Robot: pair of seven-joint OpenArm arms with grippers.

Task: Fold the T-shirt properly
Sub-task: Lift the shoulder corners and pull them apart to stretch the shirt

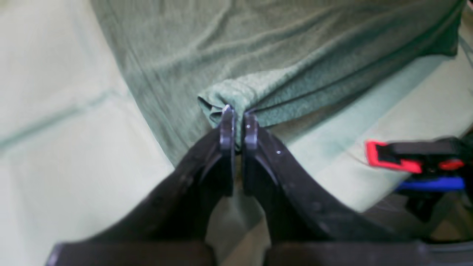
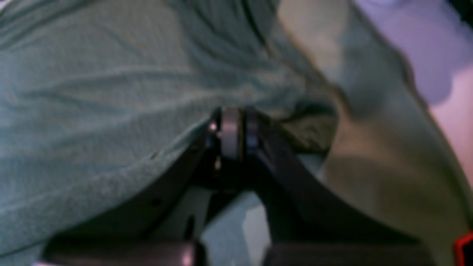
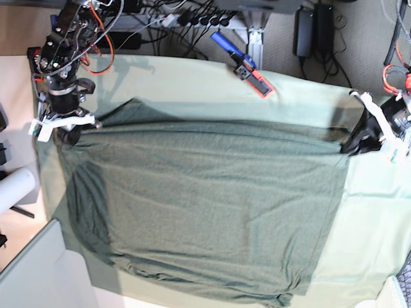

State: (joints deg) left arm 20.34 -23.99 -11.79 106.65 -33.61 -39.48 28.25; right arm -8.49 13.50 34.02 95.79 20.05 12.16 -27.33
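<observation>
In the left wrist view, the left gripper (image 1: 239, 123) stands in the middle of the frame with its two dark jaws pressed together on a bunched corner of the T-shirt (image 1: 258, 55). From this pinch the garment runs away toward the upper part of the frame, and one tight fold line goes to the upper right. The pale table sheet (image 1: 55, 111) fills the left side, and a red and blue clamp (image 1: 417, 164) sits at the right edge, apart from the cloth.

In the right wrist view, which is blurred, the right gripper (image 2: 232, 129) is also closed on a fold of the T-shirt (image 2: 92, 111). Here the cloth spreads to the left and upper left of the jaws, and the table sheet (image 2: 388, 166) lies at the right.

In the base view, the T-shirt (image 3: 205, 205) lies spread over the middle of the table sheet (image 3: 379, 212), with its long axis across the frame. The right gripper (image 3: 67, 131) holds the upper left corner and the left gripper (image 3: 359, 142) holds the upper right corner, so the top edge is stretched almost straight between them. The whole body of the garment lies below this line, toward the bottom of the frame. I judge that the fold must carry this held edge downward over the body, and both arms are equally near to it
</observation>
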